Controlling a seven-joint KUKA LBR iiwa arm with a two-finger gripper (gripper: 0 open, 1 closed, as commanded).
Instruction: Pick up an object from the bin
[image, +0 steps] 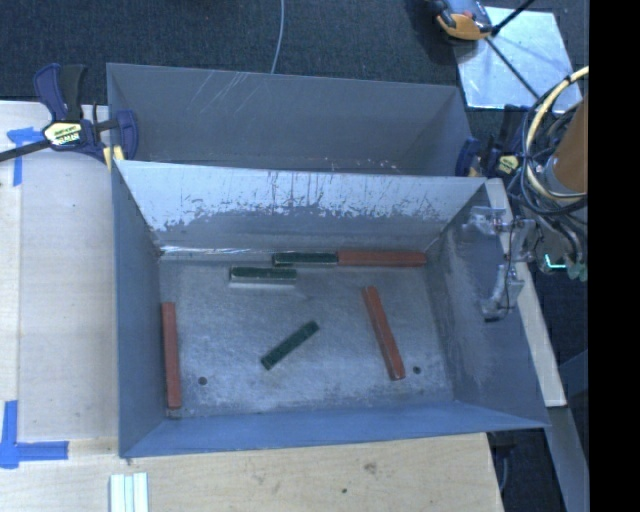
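1. While the arm (556, 190) leans in from three o'clock, the pincer (495, 305) hangs over the sloping right-hand wall of the grey bin (140, 300), not over the flat floor.
2. From where I stand, I cannot tell whether the pincer is open or closed.
3. The thing nearest to it is the back red-brown stick. The slanted red-brown stick (383, 333) lies flat on the floor towards four o'clock from the middle, with one end pointing to eleven o'clock and the other to five. It is off to the pincer's nine o'clock side and apart from it.
4. The centre green stick (290, 344), dark and short, lies near the middle of the floor. It is tilted from eight o'clock up to two, well clear of the others.
5. At twelve o'clock, against the foot of the back wall, the back green stick (305, 259) and the back red-brown stick (380, 259) lie in one line. The green one is on the nine o'clock side.
6. Just in front of those two lies another green stick (262, 275), parallel to them.
7. At nine o'clock the left red-brown stick (170, 355) runs along the foot of the left wall, from twelve to six.
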